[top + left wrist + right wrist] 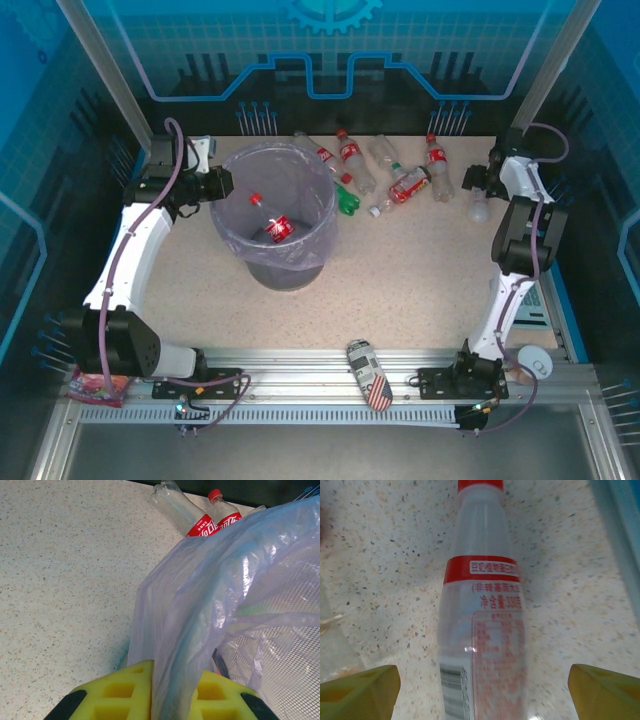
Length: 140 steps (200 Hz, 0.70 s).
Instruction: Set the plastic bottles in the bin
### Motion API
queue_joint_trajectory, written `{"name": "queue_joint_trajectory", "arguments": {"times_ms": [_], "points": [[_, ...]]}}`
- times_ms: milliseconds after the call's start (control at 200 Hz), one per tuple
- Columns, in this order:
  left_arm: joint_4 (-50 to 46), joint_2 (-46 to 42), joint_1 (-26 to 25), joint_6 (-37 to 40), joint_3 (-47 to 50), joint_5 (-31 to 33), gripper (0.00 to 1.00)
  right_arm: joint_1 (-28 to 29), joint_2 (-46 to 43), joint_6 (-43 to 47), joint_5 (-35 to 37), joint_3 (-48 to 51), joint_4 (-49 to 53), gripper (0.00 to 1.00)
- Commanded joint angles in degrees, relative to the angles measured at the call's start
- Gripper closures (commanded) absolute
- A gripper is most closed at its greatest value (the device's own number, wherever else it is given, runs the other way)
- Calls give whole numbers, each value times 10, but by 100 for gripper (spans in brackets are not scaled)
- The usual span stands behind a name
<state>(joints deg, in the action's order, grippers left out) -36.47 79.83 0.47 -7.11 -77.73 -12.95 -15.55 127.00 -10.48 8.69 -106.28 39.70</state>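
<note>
We saw the bin (285,272) standing left of centre on the speckled table (400,290), with one bottle (277,226) lying inside. More plastic bottles (400,180) lay scattered to the right of it. The left gripper (172,675) pinched the bin's bag (200,580) at the rim. The right gripper (482,680) was spread wide around a clear bottle (482,630), not touching it.
</note>
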Motion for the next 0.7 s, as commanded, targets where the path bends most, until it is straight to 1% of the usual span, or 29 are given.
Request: {"name": "queue_joint_trajectory", "arguments": {"times_ms": [0,185,405,560,655,695], "points": [[-49,23,-18,17,39,-24,88,-6,42,-11,-24,-39,33,12],[-48,25,-18,16,41,-23,88,-7,81,-13,-34,-55,43,12],[-48,26,-18,17,41,-22,88,-11,103,-19,-39,-79,67,17],[-48,25,-18,18,42,-22,87,-11,93,-18,-37,-68,64,24],[-48,25,-18,19,42,-23,88,-13,86,-15,-40,-60,62,32],[-48,25,-18,19,43,-23,88,-15,84,-13,-40,-60,65,34]]}}
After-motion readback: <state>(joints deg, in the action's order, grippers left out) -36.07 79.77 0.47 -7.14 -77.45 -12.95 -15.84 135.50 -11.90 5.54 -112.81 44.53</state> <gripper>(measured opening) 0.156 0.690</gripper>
